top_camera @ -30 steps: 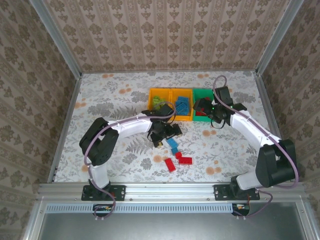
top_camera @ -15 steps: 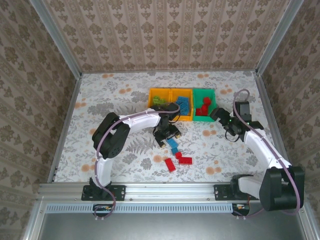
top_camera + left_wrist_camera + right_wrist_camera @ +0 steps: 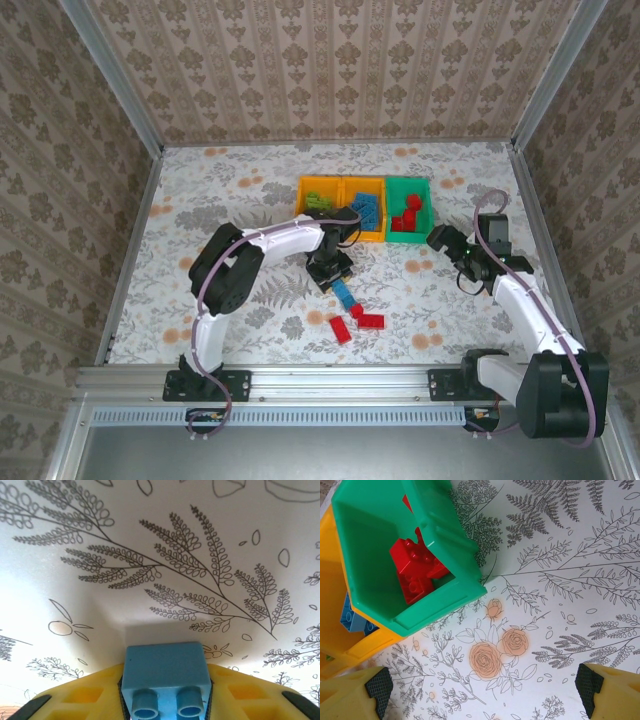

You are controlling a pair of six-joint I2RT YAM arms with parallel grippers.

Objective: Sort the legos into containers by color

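Down low, the left fingers (image 3: 80, 700) pinch a blue brick (image 3: 165, 667) (right fingers (image 3: 350, 695) wide).

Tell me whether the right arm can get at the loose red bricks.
Probably yes: nothing stands between the open right gripper and the red bricks, though the left gripper sits close by them.
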